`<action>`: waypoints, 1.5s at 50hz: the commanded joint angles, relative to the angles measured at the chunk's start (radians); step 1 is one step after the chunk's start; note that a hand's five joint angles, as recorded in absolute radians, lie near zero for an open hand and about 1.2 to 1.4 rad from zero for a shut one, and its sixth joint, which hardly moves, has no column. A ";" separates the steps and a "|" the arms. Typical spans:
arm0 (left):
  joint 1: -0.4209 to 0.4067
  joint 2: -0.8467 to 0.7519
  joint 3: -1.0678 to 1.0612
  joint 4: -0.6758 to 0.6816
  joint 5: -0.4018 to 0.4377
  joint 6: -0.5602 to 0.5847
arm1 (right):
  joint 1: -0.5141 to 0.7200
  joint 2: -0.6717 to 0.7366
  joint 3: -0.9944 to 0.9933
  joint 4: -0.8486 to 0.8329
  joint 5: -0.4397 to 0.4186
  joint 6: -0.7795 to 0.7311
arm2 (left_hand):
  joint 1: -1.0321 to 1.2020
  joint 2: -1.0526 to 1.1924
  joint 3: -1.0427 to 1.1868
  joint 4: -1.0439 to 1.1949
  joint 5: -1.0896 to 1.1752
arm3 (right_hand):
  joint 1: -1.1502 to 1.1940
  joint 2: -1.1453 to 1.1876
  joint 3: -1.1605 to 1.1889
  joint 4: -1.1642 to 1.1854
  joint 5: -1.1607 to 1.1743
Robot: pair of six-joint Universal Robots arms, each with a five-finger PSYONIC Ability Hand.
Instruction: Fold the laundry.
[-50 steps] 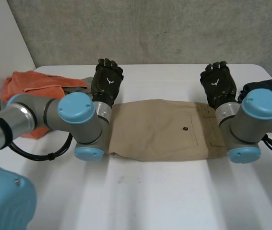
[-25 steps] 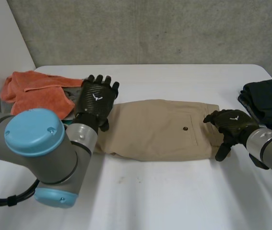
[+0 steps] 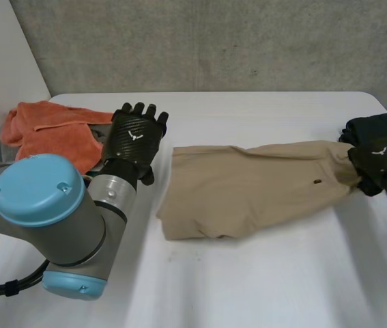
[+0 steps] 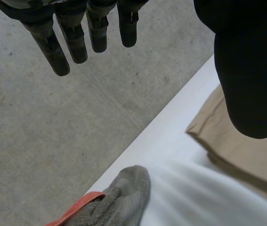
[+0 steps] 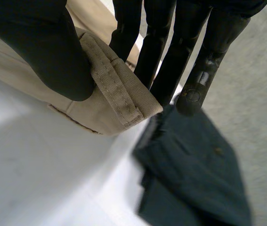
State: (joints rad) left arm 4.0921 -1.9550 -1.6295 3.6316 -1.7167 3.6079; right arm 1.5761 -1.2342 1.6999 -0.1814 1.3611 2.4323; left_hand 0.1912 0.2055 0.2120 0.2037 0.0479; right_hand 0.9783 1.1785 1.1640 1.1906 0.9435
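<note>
Folded beige trousers (image 3: 248,188) lie across the middle of the white table (image 3: 248,287), their waistband end pulled up and toward the table's right side. My right hand (image 3: 377,164) pinches that waistband end (image 5: 119,94) between thumb and fingers, holding it off the table. My left hand (image 3: 133,140) hovers open to the left of the trousers' other end, fingers straight (image 4: 76,37), touching nothing. In the left wrist view a corner of the beige trousers (image 4: 237,146) lies beneath the thumb.
An orange towel (image 3: 50,130) with a grey cloth (image 4: 119,197) is heaped at the table's left back. A folded dark garment (image 3: 384,130) sits at the right edge, just under my right hand (image 5: 194,188). A grey wall stands behind the table.
My right hand has closed on the trousers' waistband end and dragged it right and upward, stretching the trousers. My left hand has stayed open beside the left end.
</note>
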 commanded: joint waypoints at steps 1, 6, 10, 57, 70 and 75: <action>0.010 0.037 -0.026 -0.001 0.000 -0.001 | 0.024 -0.060 -0.006 -0.016 -0.036 -0.239 | -0.017 -0.031 -0.038 -0.029 -0.048 | 0.418 0.218 0.232 0.206 0.278; 0.034 0.053 -0.030 0.002 0.000 -0.001 | 0.255 -0.071 -0.054 -0.085 -0.143 -0.326 | -0.017 -0.031 -0.038 -0.029 -0.048 | 0.418 0.218 0.232 0.206 0.278; 0.051 0.059 -0.032 0.002 -0.003 -0.003 | 0.393 -0.032 -0.065 -0.176 -0.226 -0.332 | -0.017 -0.031 -0.038 -0.029 -0.048 | 0.418 0.218 0.232 0.206 0.278; -0.105 -0.450 0.620 -0.494 0.065 -0.126 | 0.369 0.329 -0.496 0.303 -0.082 0.601 | 0.055 0.040 0.034 0.042 0.023 | -0.804 -1.004 -0.989 -1.016 -0.944; -0.082 -0.493 0.651 -0.596 0.039 -0.113 | 0.378 0.458 -0.565 0.309 0.035 0.363 | 0.090 0.076 0.069 0.077 0.059 | -0.804 -1.004 -0.989 -1.016 -0.944; -0.081 -0.484 0.669 -0.622 0.045 -0.097 | 0.383 0.453 -0.574 0.309 0.056 0.314 | 0.087 0.073 0.066 0.074 0.056 | -0.804 -1.004 -0.989 -1.016 -0.944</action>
State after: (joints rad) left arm 4.0097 -2.4523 -0.9761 3.0304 -1.6782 3.4965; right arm 1.9526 -0.7755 1.1339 0.1293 1.3814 2.8063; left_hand 0.2384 0.2347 0.2145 0.2068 0.0516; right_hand 0.1447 0.2059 0.2179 0.2411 0.0624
